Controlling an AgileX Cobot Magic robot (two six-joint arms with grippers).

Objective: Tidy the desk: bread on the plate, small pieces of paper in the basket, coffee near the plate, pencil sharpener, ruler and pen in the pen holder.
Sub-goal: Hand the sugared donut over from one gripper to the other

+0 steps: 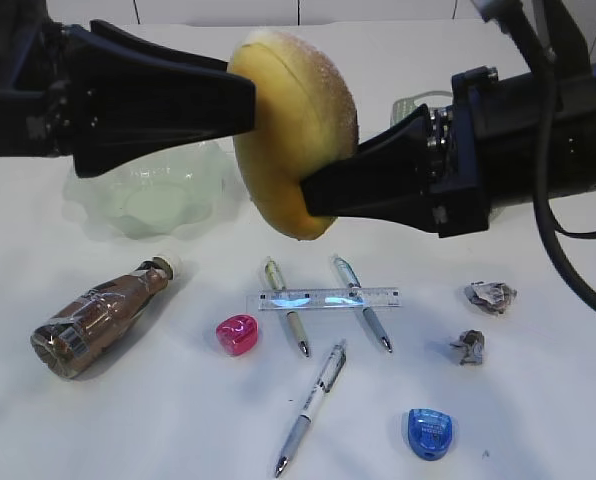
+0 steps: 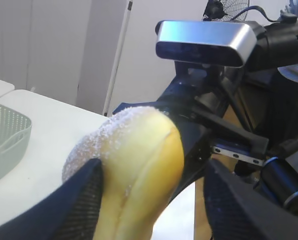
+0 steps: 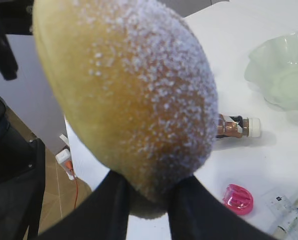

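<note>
Above the middle of the counter (image 1: 538,400), the bread (image 1: 293,135) hangs in the air between the two arms, turned on edge with its sugared top facing the far side. The right end effector (image 1: 313,195) pinches the bun's lower edge between its black fingers (image 3: 114,210), and in the right wrist view the two fingers clamp the bottom rim of the bun. The left end effector (image 1: 240,100) reaches in from the left with its jaws spread: in the left wrist view one finger (image 2: 84,200) lies against the bun's side while the other stands well apart from it.

Toward the far left of the counter sits the plate (image 1: 153,195), with nothing on it. Near the left edge the coffee (image 1: 103,315) lies on its side, cap pointing toward the plate. At the middle of the near half the ruler (image 1: 328,298) rests across two pens (image 1: 286,318), with a third pen (image 1: 313,405) nearer the front edge. A pink pencil sharpener (image 1: 238,334) lies just left of the pens, and a blue pencil sharpener (image 1: 429,432) sits close to the front edge. Two crumpled paper pieces (image 1: 490,296) lie toward the right edge. The basket (image 2: 4,140) shows in the left wrist view, on the counter beyond the bun.
</note>
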